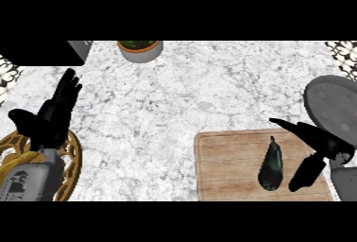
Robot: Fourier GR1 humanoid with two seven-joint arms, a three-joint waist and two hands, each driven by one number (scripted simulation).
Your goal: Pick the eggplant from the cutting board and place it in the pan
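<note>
On the cutting board (230, 165) the eggplant (270, 165) lay ungrasped, your right hand (317, 144) just beside it with fingers spread wide, so you were at the reach step and next needed to close around it, then carry to the pan (335, 106).

Pan (333, 106) was cut off by the right edge; its lower rim was hidden behind the right hand (317, 142). Potted plant (140, 49) was clipped at the top. Gold trivet (68, 163) was partly covered by the left forearm (28, 177)
</note>
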